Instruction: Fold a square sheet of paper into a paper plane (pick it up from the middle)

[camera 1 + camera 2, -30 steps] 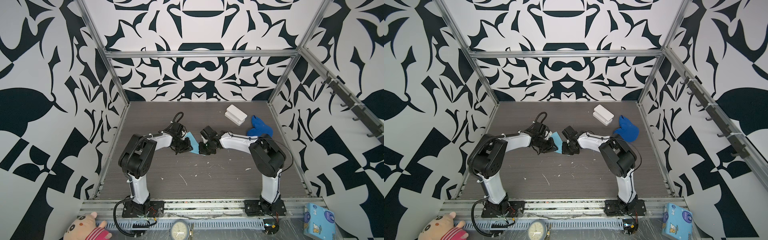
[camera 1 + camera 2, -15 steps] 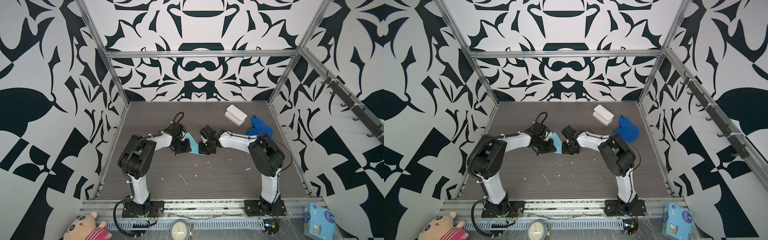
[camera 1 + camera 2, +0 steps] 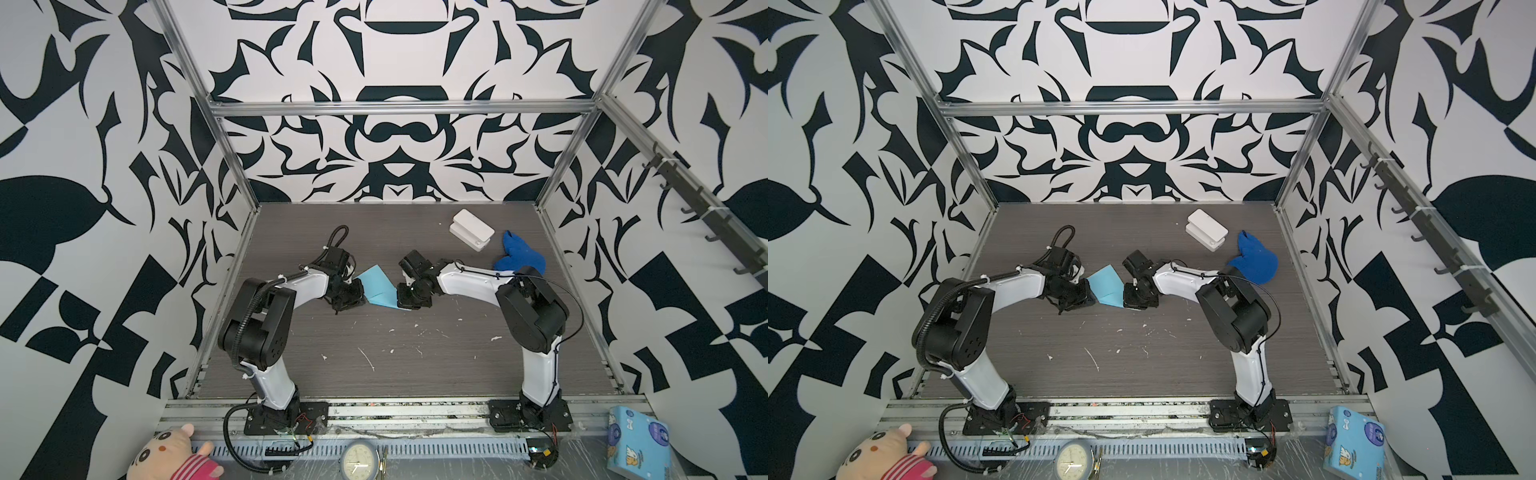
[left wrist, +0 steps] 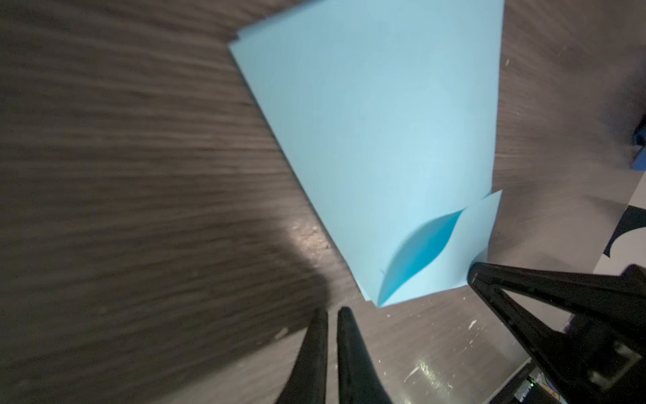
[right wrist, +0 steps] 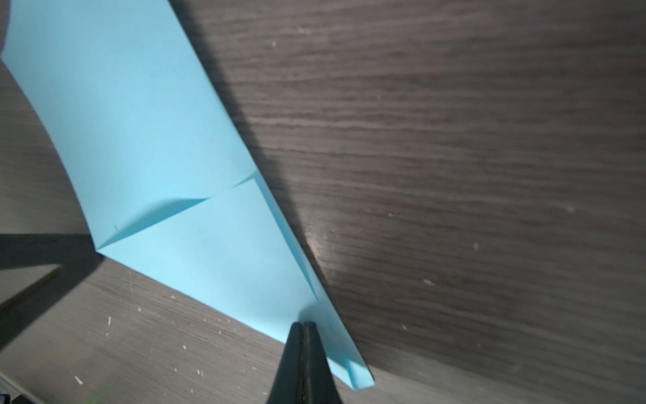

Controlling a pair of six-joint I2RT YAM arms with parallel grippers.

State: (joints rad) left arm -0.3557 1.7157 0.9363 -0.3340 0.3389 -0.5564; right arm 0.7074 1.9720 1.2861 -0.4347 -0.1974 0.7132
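The square sheet of paper lies mid-table, light blue and folded into a tapering shape with several layers and a lifted flap. The left gripper is shut apart from a thin slit, empty, just short of the paper's near corner. The right gripper is shut, with its tips resting on the paper's edge near the narrow end. I cannot tell whether paper sits between those tips. A right finger shows in the left wrist view beside the paper.
A white box and a royal-blue cloth lump lie at the back right. Small white scraps dot the dark wood-grain table. Outside the front rail sit a plush toy, a clock and a printed light-blue box.
The left gripper has shifted slightly to the left off the paper, with its jaws a touch narrower. The right gripper and the paper have stayed put.
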